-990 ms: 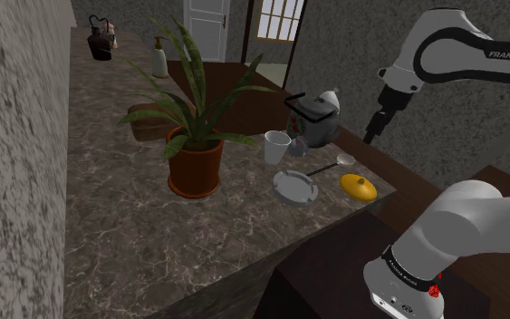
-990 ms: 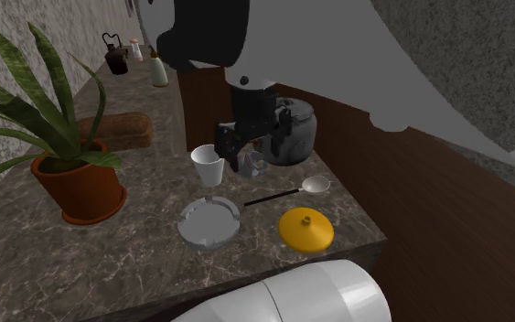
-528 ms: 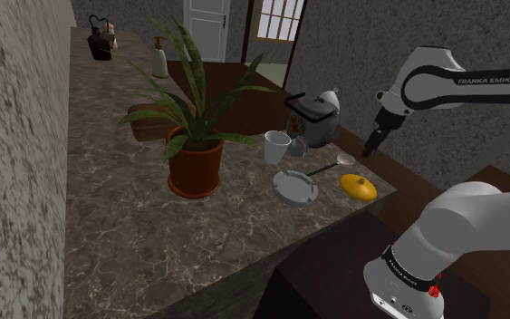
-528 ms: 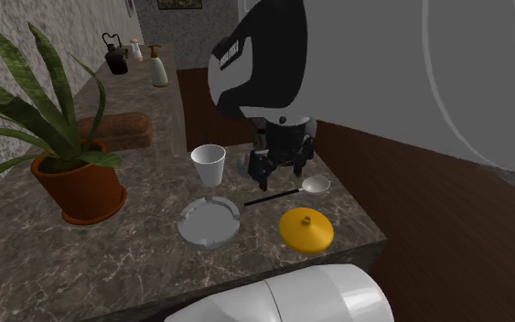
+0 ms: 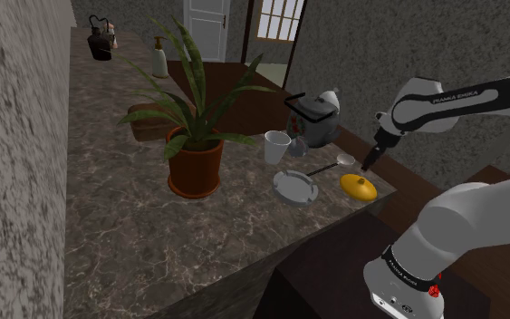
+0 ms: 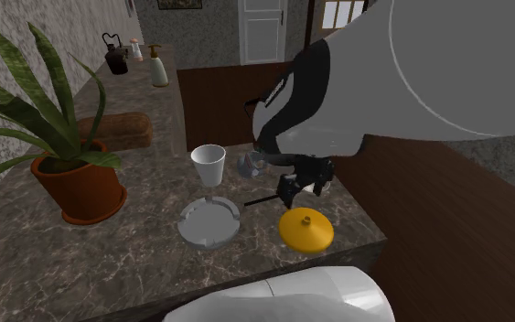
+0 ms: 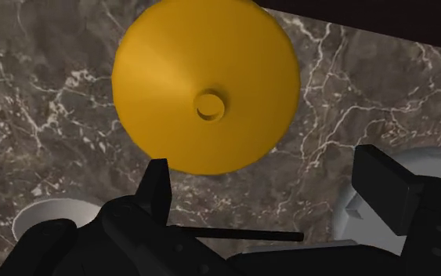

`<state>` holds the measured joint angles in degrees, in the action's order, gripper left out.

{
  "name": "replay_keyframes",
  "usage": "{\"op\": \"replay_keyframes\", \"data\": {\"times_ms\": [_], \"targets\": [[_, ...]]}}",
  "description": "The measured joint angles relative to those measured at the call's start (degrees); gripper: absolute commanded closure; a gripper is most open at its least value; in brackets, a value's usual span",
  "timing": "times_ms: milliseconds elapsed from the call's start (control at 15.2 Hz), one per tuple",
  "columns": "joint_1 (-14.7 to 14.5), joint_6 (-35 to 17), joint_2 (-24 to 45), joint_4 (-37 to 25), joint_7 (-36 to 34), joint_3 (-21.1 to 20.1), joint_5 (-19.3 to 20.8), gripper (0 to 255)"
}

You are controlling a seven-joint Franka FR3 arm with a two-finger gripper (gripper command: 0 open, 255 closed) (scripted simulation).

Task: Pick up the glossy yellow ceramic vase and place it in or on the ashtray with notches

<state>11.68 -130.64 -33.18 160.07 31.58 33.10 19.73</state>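
the squat yellow vase is seen resting on the marble countertop near its corner. it is set near the grey notched ashtray but apart from it. the black gripper is held above the vase, its fingers spread wide and touching nothing. what seems a dark-handled spoon is laid just behind the vase.

Yellow vase, grey ashtray, dark white-veined counter.
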Motion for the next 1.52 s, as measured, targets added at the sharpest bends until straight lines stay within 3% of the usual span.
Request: {"op": "replay_keyframes", "data": {"times_ms": [198,594,1122,1188,1518], "targets": [[-1.1,-6.8,6.5,-0.1,3.7,4.9,-0.4,0],[-3.4,-14.2,12.7,1.1,5.6,8.0,-2.1,0],[-4.0,-15.9,14.1,1.4,6.1,8.7,-2.6,0],[-4.0,-15.9,14.1,1.4,6.1,8.7,-2.6,255],[-4.0,-15.9,14.1,1.4,6.1,8.7,-2.6,255]]}}
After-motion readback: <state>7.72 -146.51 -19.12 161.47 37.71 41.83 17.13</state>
